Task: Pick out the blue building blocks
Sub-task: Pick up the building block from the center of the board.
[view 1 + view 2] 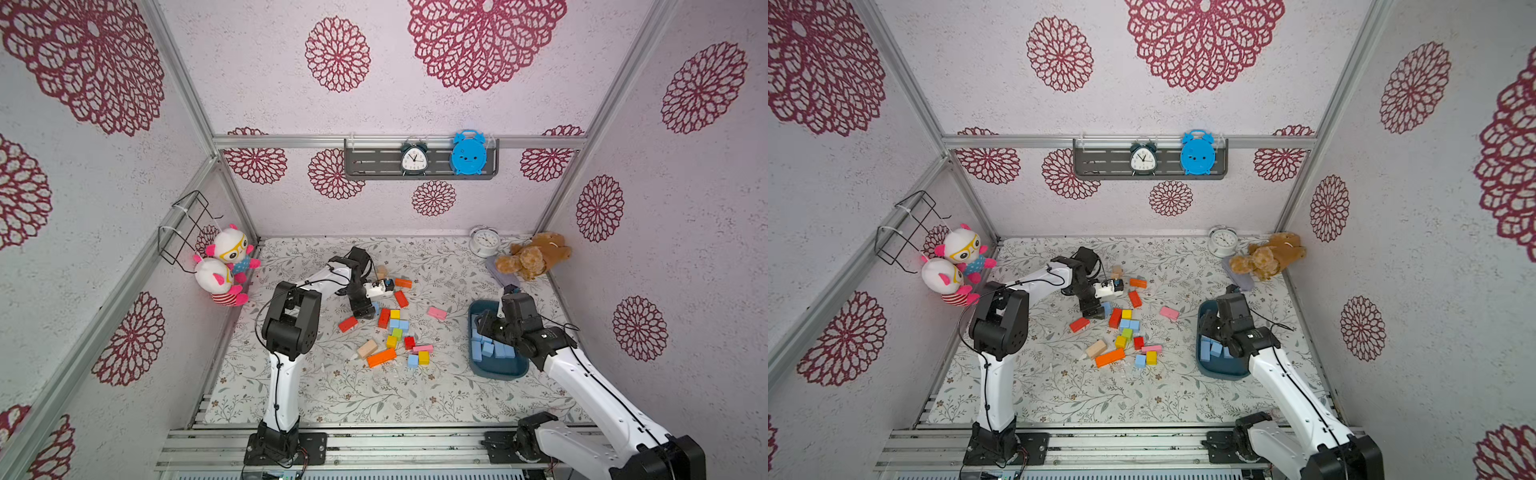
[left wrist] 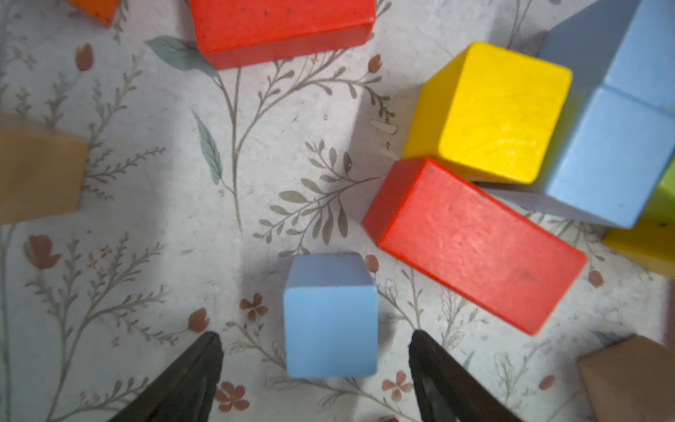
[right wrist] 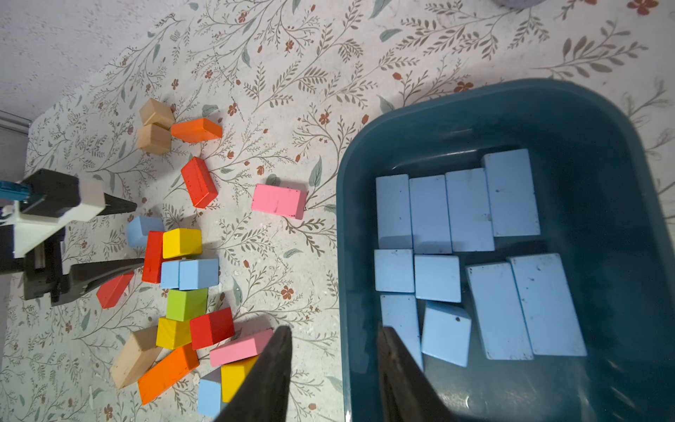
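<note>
Mid-bench (image 2: 153, 204), left fingers (image 2: 197, 369) are sitting apart around a small matte sky-blue cube (image 2: 330, 321), closing's next I reckon; right fingers (image 3: 270, 369) are hovering apart over the teal plastic tub (image 3: 621, 153).

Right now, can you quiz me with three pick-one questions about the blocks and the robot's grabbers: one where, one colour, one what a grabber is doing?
1. Where are most blue blocks?
A. in the tub
B. on the wall shelf
C. beside the teddy bear

2. What colour is the cube between the fingers of the left gripper?
A. red
B. yellow
C. blue

3. What is the right gripper doing?
A. squeezing a pink block
B. open, holding nothing
C. squeezing a blue block

Answers:
1 A: the right wrist view shows them lying inside it.
2 C: the left wrist view shows a light blue cube there, gaps either side.
3 B: its fingers stand apart with nothing between them.
</note>
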